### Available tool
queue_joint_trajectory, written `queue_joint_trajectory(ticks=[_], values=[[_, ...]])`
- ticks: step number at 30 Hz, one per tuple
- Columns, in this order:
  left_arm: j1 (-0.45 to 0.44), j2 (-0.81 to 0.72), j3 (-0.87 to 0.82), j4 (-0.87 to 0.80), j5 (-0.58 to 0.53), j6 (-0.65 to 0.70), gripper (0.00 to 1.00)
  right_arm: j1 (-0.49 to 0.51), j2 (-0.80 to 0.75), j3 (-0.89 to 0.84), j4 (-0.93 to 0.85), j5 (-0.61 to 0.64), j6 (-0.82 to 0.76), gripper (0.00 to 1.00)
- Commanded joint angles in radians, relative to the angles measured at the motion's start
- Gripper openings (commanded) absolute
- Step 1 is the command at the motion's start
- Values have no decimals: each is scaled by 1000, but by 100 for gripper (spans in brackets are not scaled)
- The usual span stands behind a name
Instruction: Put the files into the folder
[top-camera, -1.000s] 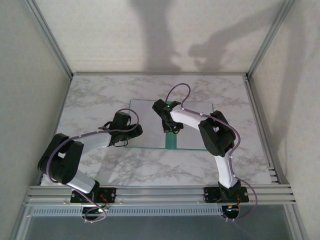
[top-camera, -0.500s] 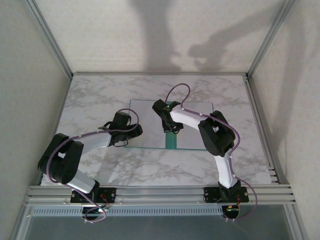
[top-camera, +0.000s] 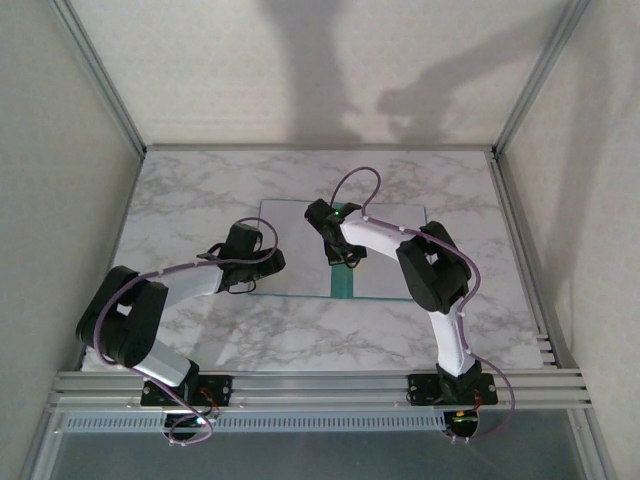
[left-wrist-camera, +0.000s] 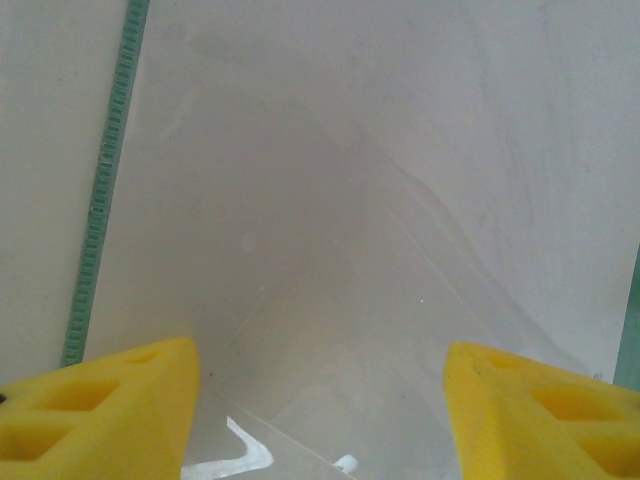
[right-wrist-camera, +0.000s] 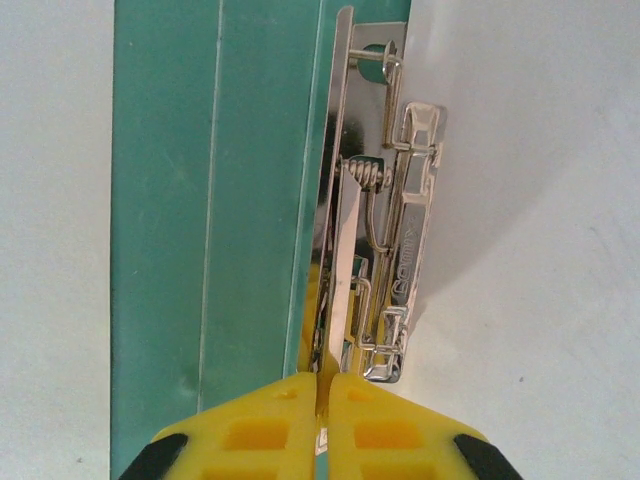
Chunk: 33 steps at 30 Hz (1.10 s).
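Top external view: the marble desk (top-camera: 190, 195) carries the folder (top-camera: 342, 286), which lies open and flat near the middle, between the two arms. A teal band runs along the fold. The leaves to either side of that band are plain white. Both arms reach inward over the folder, the left over its left leaf and the right over the fold.

Left wrist view: the left pincer (left-wrist-camera: 320, 385) is spread wide, one yellow finger at each lower corner of the picture, with nothing between them. It hangs over a white leaf that shows a faint diagonal crease. A narrow teal edge runs down the left side of that leaf.

Right wrist view: the right pincer (right-wrist-camera: 320, 420) has its yellow fingertips pressed together at the teal band, just beside the metal clip (right-wrist-camera: 395, 220). The clip's thin lever runs down into the seam between the fingertips. Whether it is actually clamped there cannot be determined.
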Motion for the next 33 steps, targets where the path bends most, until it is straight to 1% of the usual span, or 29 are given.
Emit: queue_joint_trajectory(ticks=[1,4,8,15,19,25,33], values=[[-6,7,3,-15,-17,6,65,-6,72,-60,-41,-6,-8,9],[-5,9,5,-19,-26,1,65,-6,67,-58,-44,-5,-9,7],[-5,7,5,-24,-36,-2,63,-6,71,-58,-47,-7,-8,0],[-2,10,5,-30,-43,-2,63,-6,56,-70,-47,7,-4,0],[6,17,3,-34,-39,0,63,-6,42,-75,-34,-6,-8,0],[10,27,-5,-35,-29,3,62,-6,34,-55,-59,-2,-11,0],[17,35,-15,-31,-16,4,59,-6,17,-72,-65,23,-12,0]])
